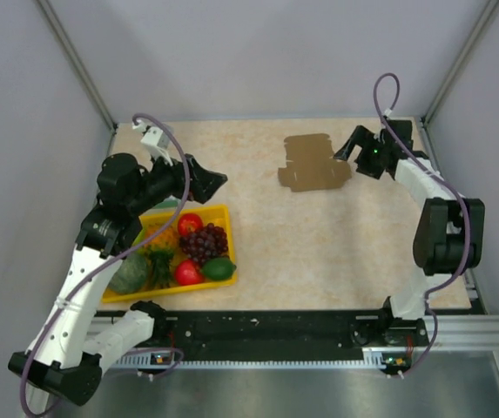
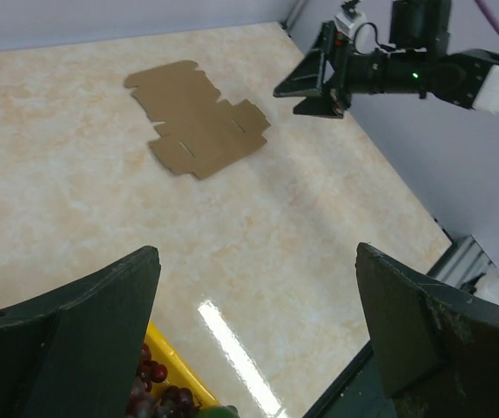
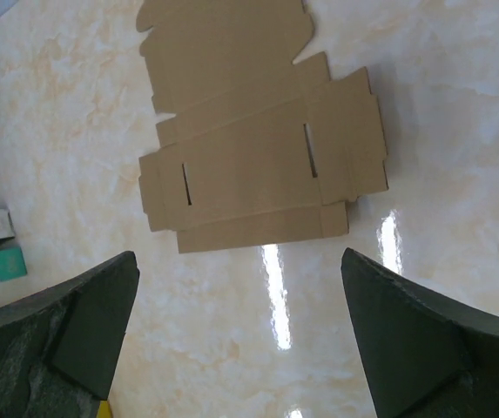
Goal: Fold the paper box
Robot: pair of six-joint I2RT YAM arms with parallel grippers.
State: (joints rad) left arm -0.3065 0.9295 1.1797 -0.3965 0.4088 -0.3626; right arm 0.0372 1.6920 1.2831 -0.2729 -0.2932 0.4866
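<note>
Paper box point(image 1: 314, 163), a flat brown kraft cardboard die-cut sheet, lies unfolded on the beige marbled table point(image 1: 319, 252), far right, near the right gripper point(image 1: 347, 150). Right and left gripper point(image 1: 217, 180) both gape wide, empty. Likely light, thin, bendy; pinch an outer flap. No writing shows.

The beige marbled table point(image 1: 319, 252) carries a flat brown paper box point(image 1: 313, 163) lying unfolded at its far right, and a yellow tray point(image 1: 214, 208) at its near left, well apart.
</note>
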